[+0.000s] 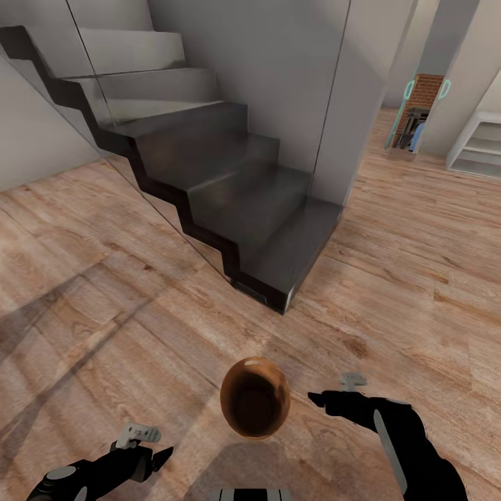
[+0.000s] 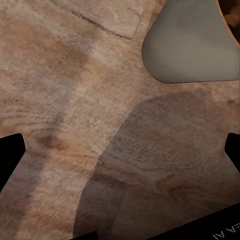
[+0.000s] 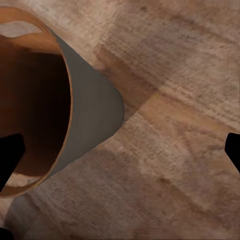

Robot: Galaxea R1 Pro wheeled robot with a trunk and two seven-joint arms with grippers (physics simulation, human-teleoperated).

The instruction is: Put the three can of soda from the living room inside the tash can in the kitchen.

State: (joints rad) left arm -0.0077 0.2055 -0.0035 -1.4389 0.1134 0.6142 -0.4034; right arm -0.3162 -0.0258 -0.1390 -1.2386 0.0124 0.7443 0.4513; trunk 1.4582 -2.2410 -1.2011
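1. The robot stands on a wood floor (image 1: 104, 278) facing a dark staircase (image 1: 236, 202); no soda cans are visible, so this reads as a reach to grasp the bin, not a travel step or a drop.
2. The bin (image 1: 255, 396) stands on the floor between the two hands, just ahead of the trunk, its dark mouth turned up toward the head camera. It is not carried; neither hand touches it.
3. The left hand (image 1: 164, 454) sits low, beside and slightly behind the bin. In its wrist view both fingertips stand wide apart with only floor between them, so it is spread and empty.
4. The right hand (image 1: 316, 399) is just beside the bin's other flank. Its wrist view shows the fingertips far apart and the bin's rim (image 3: 65, 90) close to one of them; it holds nothing.
5. A brick fireplace (image 1: 424, 94) shows through a doorway far ahead of the right hand.
6. Next move, as I judge it: stay in place and bring the right hand in to the bin's rim to grasp it, keeping the arms clear of the steps.
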